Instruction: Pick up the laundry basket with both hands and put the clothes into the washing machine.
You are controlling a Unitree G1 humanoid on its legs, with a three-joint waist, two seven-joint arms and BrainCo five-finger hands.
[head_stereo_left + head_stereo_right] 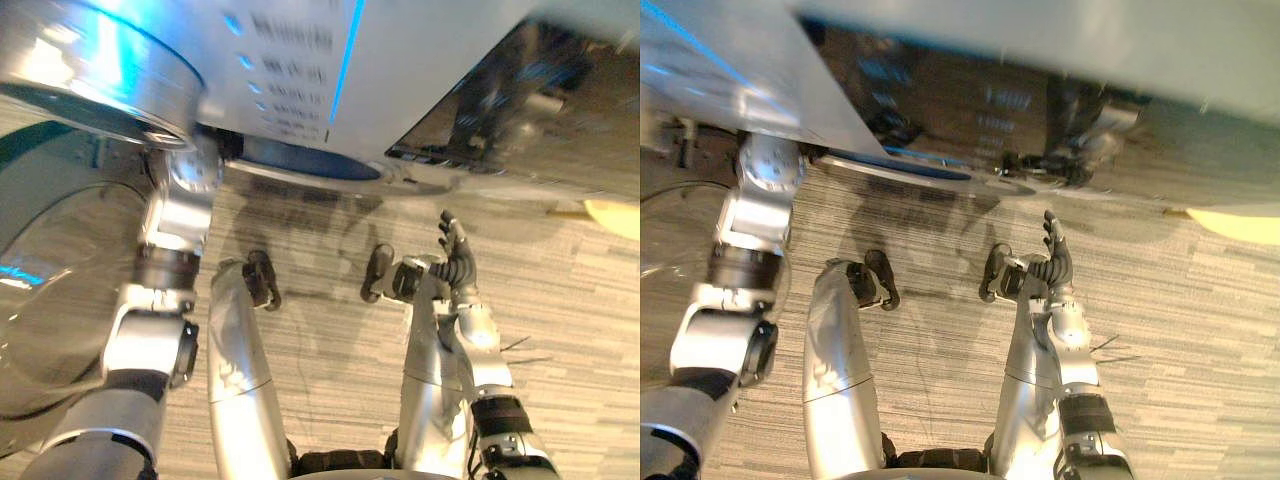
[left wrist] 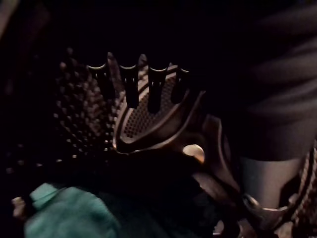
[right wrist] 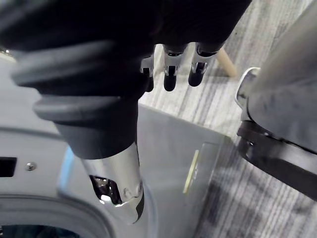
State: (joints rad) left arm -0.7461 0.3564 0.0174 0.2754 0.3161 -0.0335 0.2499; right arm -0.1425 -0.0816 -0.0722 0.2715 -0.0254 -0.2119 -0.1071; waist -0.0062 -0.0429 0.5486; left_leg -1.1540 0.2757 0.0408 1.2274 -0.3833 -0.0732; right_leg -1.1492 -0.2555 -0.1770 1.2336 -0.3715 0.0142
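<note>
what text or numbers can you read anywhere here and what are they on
No text here is legible.
Control panel of the washing machine: rows of dark print, too blurred to read.
Dark glossy panel on the machine: glowing marks, too blurred to read.
Pale strip label on the machine's side: no print can be made out.

The left arm stretched upward, its left hand with fingers loose, gripping nothing. Well apart from that hand, the right hand stood raised, fingers straight, empty.
</note>
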